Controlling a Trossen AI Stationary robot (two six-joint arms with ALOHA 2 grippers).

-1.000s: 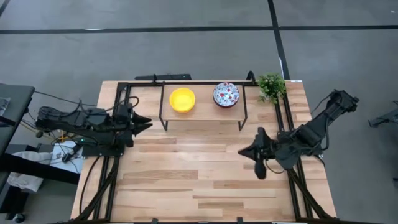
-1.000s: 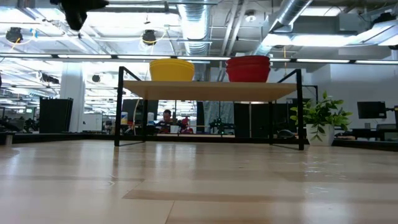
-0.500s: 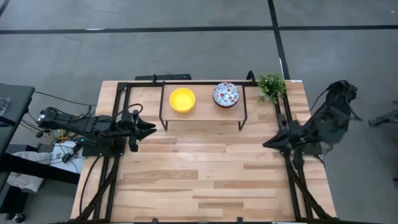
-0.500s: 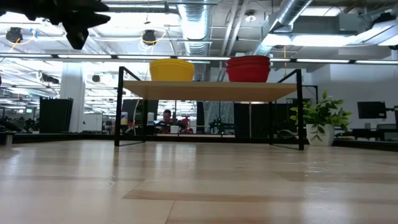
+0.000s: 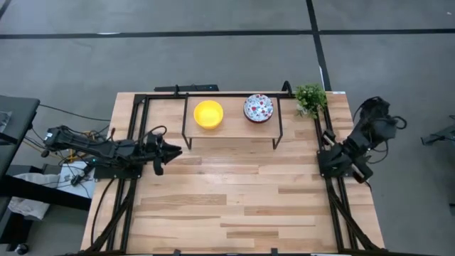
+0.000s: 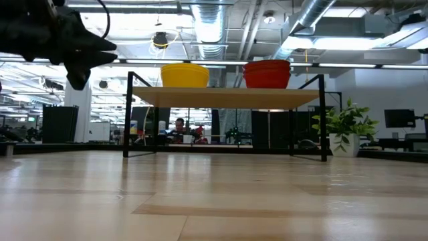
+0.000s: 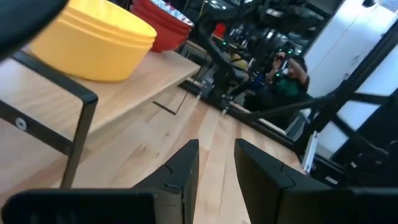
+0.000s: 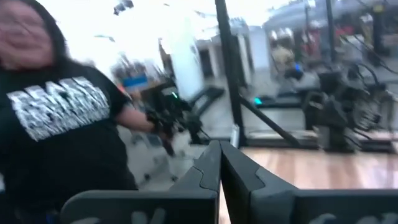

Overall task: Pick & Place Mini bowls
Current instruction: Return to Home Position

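1. The yellow mini bowls (image 5: 208,114) sat nested in a single stack on the left half of the shelf (image 5: 233,122); the left wrist view showed several rims layered one inside another.
2. The floral mini bowls (image 5: 258,108) stood stacked on the shelf's right half, just beside the yellow stack but not touching it; from table height their outsides showed plain red.
3. The left gripper (image 5: 173,148) hung over the left side of the wooden table (image 5: 213,206), near the shelf's left front leg and pointing toward it; its fingers (image 7: 186,168) stood a narrow gap apart with nothing between them.
4. The right gripper (image 8: 219,149) had its two fingers pressed together, empty; the right arm (image 5: 355,146) was folded over the table's right edge, well apart from both stacks.
5. A small green plant (image 5: 310,99) stood at the far right corner, just beside the shelf; a person (image 8: 56,124) in a black T-shirt with white lettering showed in the right wrist view, off the table.
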